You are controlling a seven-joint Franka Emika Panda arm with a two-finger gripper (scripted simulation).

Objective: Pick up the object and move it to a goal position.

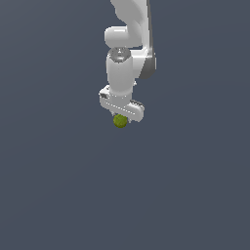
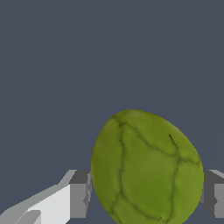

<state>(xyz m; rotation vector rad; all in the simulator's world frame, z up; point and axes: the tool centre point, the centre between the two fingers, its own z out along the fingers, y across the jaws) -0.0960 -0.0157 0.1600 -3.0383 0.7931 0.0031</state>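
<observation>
— Where is the object?

— The object [image 1: 120,120] sits right under the gripper [image 1: 121,118], at the low end of the white arm [image 1: 120,68]. In the exterior view only an olive-green round bit shows below the white gripper body, a little above the middle of the frame.

— And from the wrist?

— There the object [image 2: 146,168] fills much of the picture: olive-green, bumpy, egg-shaped, with dark creases running across its skin. A grey finger pad [image 2: 79,194] lies against one flank and a second pad [image 2: 213,192] against the other.

— So the gripper has hold of it?

— Yes, the fingers pinch the object between them, both pads touching its sides with no gap that I can see.

— What lies around it?

— Only a flat, dark grey-blue ground [image 1: 58,185] in both views. Whether the object hangs above that ground or rests on it, I cannot tell; no shadow or edge shows beneath it.
</observation>
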